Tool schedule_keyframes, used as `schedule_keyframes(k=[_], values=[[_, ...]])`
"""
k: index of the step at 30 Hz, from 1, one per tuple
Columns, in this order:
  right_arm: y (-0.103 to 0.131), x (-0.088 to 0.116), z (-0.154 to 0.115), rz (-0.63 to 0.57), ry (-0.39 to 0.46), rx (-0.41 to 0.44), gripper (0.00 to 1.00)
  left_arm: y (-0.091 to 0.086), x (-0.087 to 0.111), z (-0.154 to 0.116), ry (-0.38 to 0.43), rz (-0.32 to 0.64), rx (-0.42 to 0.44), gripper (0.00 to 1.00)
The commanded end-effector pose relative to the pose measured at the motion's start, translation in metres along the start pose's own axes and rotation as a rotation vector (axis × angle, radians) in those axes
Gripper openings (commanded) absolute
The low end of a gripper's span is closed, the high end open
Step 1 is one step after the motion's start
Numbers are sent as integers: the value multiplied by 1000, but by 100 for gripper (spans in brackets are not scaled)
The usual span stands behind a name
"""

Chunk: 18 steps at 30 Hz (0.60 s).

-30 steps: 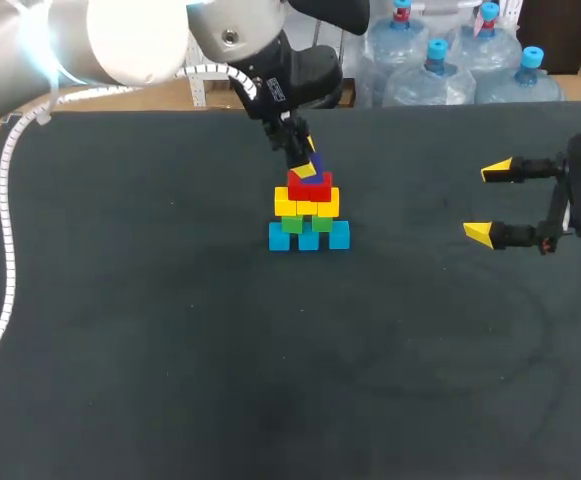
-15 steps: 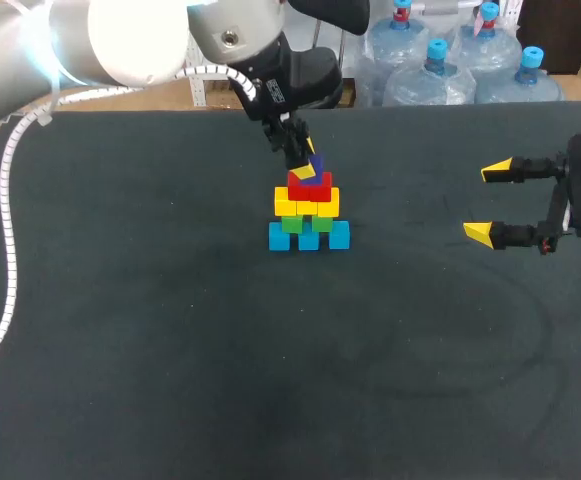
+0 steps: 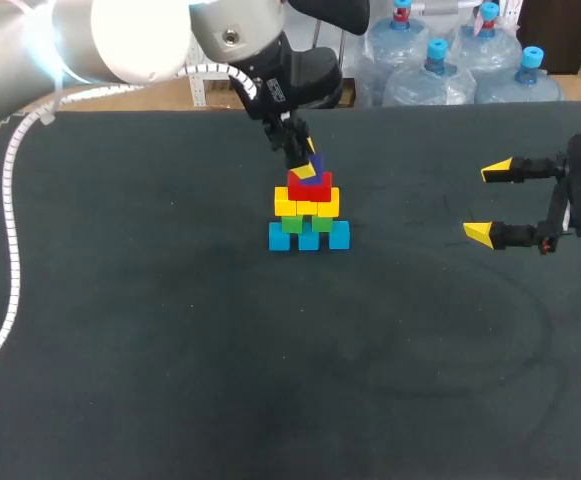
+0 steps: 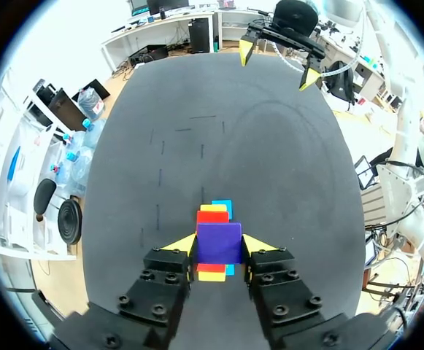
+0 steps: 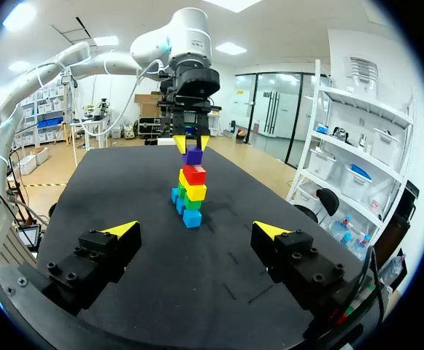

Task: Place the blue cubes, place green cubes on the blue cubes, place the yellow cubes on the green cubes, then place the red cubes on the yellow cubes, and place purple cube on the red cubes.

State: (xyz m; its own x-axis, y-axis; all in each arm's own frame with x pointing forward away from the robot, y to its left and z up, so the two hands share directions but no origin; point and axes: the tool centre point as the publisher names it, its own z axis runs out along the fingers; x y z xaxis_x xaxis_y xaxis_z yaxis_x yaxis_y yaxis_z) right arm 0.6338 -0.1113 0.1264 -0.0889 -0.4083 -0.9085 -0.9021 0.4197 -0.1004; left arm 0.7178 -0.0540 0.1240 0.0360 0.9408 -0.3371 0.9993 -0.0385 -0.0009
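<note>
Purple cube (image 4: 219, 242), square-faced, clamped in left gripper (image 4: 220, 244), above red cubes (image 5: 194, 173)

The table (image 3: 170, 350) is covered with a black matt sheet, like cloth or a rubber mat, with faint pale scuff lines, while the purple cube (image 4: 219, 243), red cubes (image 3: 310, 187), yellow cubes (image 3: 306, 205), green cubes (image 3: 305, 223) and blue cubes (image 3: 309, 238) have smooth plain faces with little shine, like plastic or painted wood. The left arm (image 3: 140, 40) has a glossy white shell that reflects the light strongly, and a ribbed white plastic hose (image 3: 10, 200) hangs from it. The left gripper (image 4: 220, 244) and the right gripper (image 5: 195, 229) have matt black bodies with dark round screw heads, and the 2 tips of each look like smooth yellow plastic
</note>
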Motion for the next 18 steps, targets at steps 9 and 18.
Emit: schedule_keyframes(k=[9,18], values=[[0,0,0,-1,-1,1,100,4,0,1,1,0,11,0],[0,0,0,-1,-1,1,100,4,0,1,0,0,14,0]])
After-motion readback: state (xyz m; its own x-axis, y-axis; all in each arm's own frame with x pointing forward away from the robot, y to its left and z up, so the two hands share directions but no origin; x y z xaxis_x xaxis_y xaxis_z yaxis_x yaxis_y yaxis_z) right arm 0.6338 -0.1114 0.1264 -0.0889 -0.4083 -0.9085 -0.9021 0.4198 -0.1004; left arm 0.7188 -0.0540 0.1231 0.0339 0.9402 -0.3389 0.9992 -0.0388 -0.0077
